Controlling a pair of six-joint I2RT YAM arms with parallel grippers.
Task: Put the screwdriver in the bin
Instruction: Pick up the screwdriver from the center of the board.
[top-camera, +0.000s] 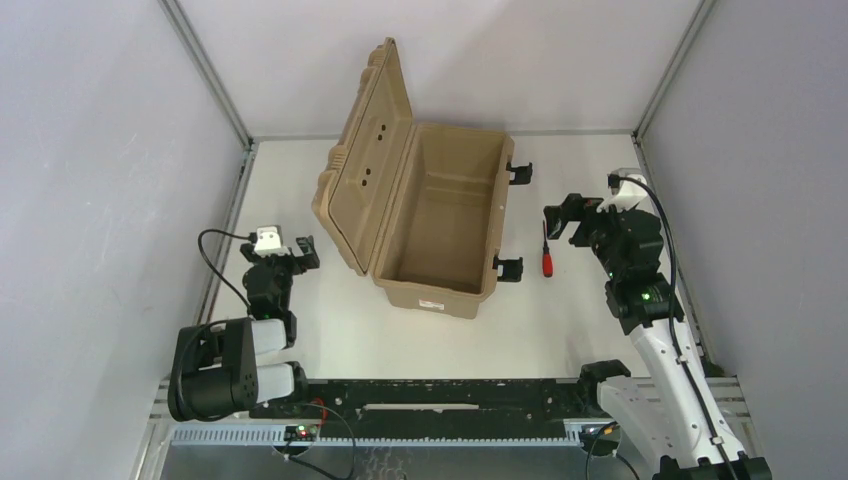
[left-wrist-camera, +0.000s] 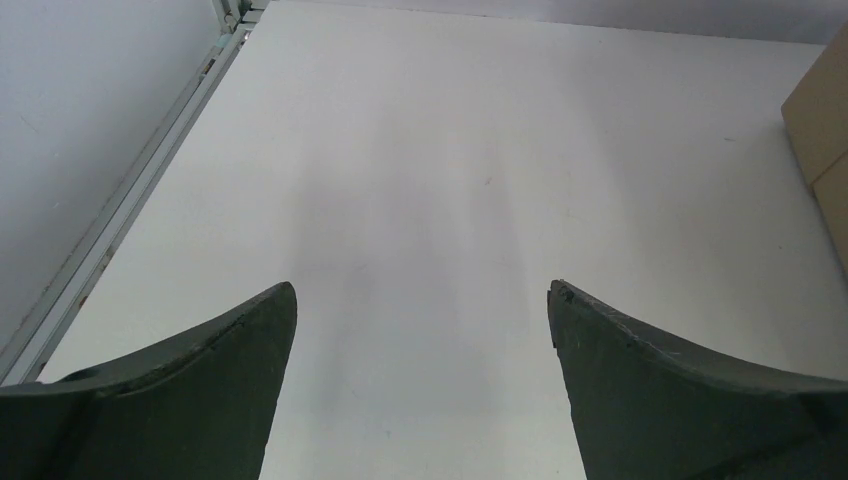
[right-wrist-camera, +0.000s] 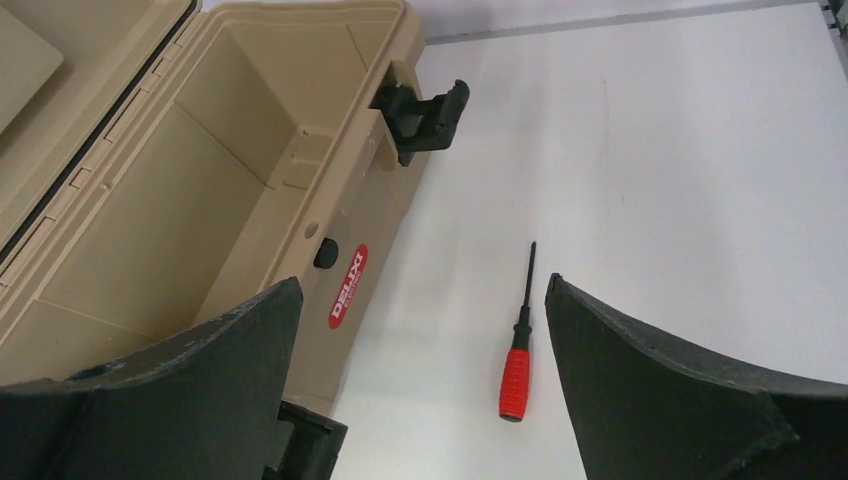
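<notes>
**Bin** (top-camera: 430, 296): tan moulded plastic, rectangular, centre of the top view. Hinged lid (top-camera: 365, 160) stands open toward the upper left, with a stepped, ribbed outer edge. The interior is smooth-walled and holds nothing. Two black latches (top-camera: 519, 172) hang off its right side. There is a small white label (top-camera: 432, 303) on the lower face. In the right wrist view the bin (right-wrist-camera: 250, 170) fills the upper left, with a red oval sticker (right-wrist-camera: 348, 286) on its outer wall.

**Screwdriver** (top-camera: 546, 258): short ribbed red handle, thin black shaft. It lies flat on the white table (top-camera: 330, 330), right of centre, just beside the bin's right side but apart from it, with the shaft pointing up-frame. It shows in the lower centre of the right wrist view (right-wrist-camera: 518, 355).

**Right gripper** (top-camera: 566, 222): dark, matte, curved fingers. Jaws are spread wide and hold nothing. It sits just right of the screwdriver in the top view. In the wrist view (right-wrist-camera: 422, 283) the screwdriver lies between the fingers, nearer the right one.

**Left gripper** (top-camera: 292, 255): lower left of the top view, well apart from the bin. Jaws are wide and empty over bare matte table (left-wrist-camera: 422, 288).
</notes>
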